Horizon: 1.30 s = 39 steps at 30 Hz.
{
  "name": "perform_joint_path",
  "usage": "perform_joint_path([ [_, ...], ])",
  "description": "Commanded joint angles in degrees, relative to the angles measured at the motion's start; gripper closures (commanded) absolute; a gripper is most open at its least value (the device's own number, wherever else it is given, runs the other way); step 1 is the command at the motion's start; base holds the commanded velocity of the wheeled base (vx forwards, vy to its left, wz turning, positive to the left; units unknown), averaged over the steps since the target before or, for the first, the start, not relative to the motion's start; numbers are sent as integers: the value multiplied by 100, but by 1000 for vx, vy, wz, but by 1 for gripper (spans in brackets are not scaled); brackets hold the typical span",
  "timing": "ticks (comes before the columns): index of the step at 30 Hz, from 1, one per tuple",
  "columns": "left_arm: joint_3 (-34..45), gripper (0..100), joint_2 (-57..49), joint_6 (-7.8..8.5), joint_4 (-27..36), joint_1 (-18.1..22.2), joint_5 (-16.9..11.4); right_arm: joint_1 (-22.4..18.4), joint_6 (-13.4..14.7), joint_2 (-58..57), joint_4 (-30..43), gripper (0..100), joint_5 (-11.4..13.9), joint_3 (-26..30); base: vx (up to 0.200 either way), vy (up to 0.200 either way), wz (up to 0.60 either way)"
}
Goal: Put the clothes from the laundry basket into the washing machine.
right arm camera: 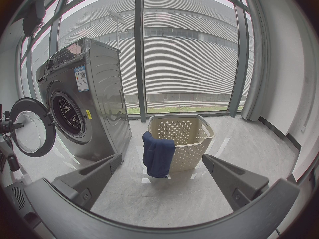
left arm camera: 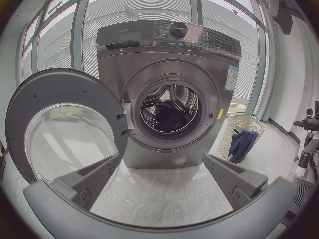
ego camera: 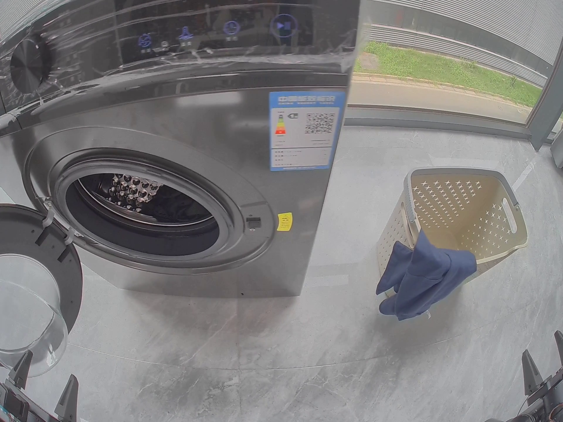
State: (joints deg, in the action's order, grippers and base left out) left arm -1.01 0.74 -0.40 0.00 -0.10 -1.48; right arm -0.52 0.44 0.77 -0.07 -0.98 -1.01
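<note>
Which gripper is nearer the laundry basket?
The right gripper: it faces the laundry basket and the blue garment draped over its rim. The left gripper faces the washing machine, beside its open door.

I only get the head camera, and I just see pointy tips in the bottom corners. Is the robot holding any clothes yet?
Observer: No. The left gripper is open and holds nothing.
Operator: What about the other one?
Observer: The right gripper is open and bare too, and it faces the laundry basket.
Operator: How far down does the blue thing hang?
Observer: Seen side-on, the blue cloth drapes over the near rim and hangs outside, down to about the basket's base.
</note>
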Motion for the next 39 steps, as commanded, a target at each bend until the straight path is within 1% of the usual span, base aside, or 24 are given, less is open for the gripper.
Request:
perform_joint_path([
  [1, 101, 0, -74, -4, 0, 1, -2, 0, 0, -77, -1, 0, 1, 101, 0, -200, 0],
  [27, 101, 0, -74, -4, 0, 1, -2, 0, 0, -77, -1, 0, 1, 101, 0, -200, 0],
  [36, 101, 0, -74, -4, 0, 1, -2, 0, 0, -77, -1, 0, 1, 101, 0, 0, 0],
  [39, 101, 0, -74, -4, 0, 1, -2, 0, 0, -77, -1, 0, 1, 101, 0, -200, 0],
])
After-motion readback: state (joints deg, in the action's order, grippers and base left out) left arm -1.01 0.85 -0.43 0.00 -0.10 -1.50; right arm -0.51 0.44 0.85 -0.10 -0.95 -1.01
